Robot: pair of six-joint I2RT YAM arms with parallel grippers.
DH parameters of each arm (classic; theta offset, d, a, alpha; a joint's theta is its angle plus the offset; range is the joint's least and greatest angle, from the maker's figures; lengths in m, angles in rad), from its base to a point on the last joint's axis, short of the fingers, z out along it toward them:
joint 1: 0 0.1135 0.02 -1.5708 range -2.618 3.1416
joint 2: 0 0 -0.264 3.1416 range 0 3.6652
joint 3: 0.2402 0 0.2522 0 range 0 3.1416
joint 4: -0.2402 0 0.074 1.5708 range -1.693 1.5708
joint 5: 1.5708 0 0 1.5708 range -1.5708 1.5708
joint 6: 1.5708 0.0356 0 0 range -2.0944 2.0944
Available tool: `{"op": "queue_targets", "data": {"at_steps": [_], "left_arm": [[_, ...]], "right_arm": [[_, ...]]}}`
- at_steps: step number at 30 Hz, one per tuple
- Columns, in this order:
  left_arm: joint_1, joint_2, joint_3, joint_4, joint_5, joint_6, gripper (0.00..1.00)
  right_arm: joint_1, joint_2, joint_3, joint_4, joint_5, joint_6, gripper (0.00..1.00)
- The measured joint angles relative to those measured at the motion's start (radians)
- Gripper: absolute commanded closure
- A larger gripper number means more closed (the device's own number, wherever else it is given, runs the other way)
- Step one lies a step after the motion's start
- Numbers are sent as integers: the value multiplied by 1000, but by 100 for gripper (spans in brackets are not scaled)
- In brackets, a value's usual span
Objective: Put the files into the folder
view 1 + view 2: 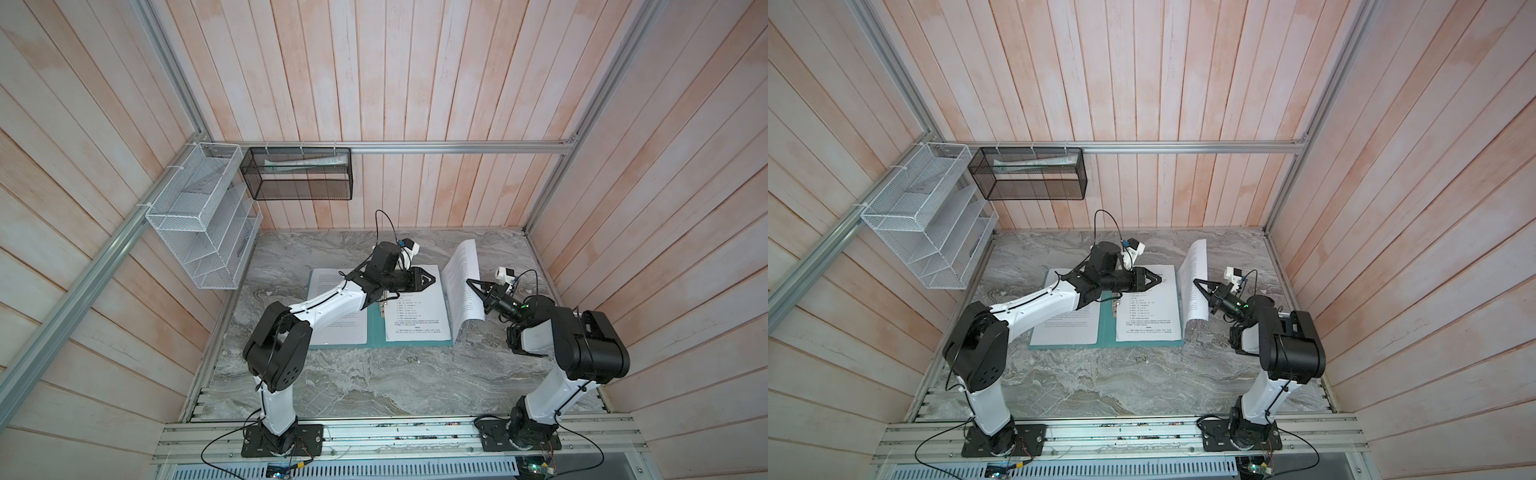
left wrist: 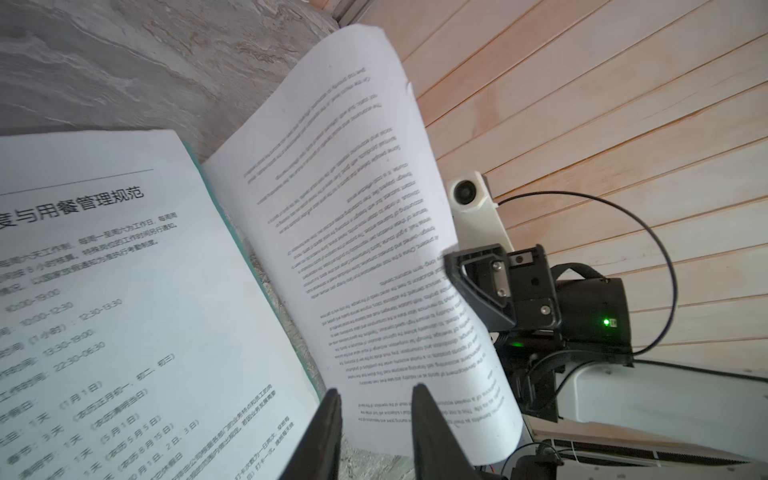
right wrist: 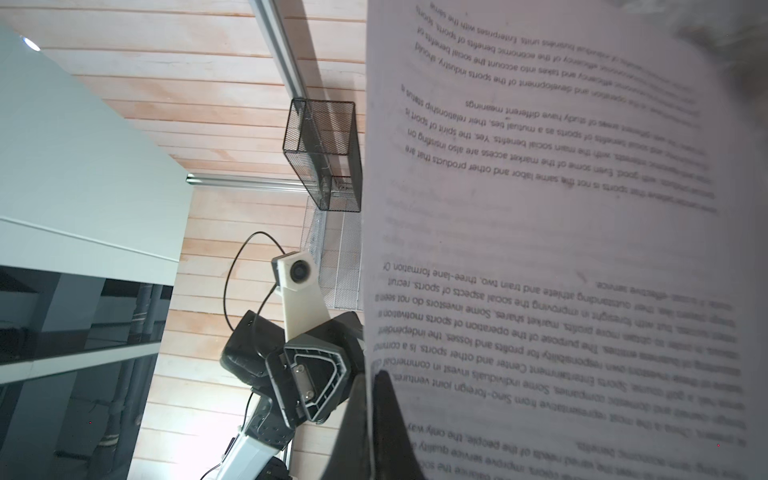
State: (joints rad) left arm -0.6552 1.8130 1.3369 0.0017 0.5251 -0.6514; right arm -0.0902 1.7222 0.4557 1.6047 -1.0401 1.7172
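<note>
Files: your right gripper (image 1: 471, 283) is pinching one limp, curling sheet (image 1: 463, 286) upright at centre-right, beside the open teal folder (image 1: 374, 334). Keep gripping its edge. Your left gripper (image 2: 376, 399) is hovering part-open, holding nothing.

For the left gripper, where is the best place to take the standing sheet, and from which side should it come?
Probably the free long edge facing the folder: the lifted sheet stands curled, pinched at its outer edge by the right gripper. The left gripper, open, would likely come sideways over the filed page, one finger on each face.
</note>
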Motion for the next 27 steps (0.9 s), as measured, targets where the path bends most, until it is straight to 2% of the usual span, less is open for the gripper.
{"op": "queue_targets", "data": {"at_steps": [8,11,18,21,27], "left_arm": [[98,-223,-193,15,-40,0,68],[142,-303,-258,17,-58,0,69],[207,-415,-383,12,-81,1,68],[212,-425,-409,8,-88,1,69],[212,-428,-453,5,-88,0,69]], "right_arm": [[146,-145,162,-108,56,-66,100],[163,-173,177,-163,83,-108,100],[160,-108,131,-259,119,-209,100],[158,-50,95,-321,122,-284,100],[145,-10,82,-591,150,-528,100]]}}
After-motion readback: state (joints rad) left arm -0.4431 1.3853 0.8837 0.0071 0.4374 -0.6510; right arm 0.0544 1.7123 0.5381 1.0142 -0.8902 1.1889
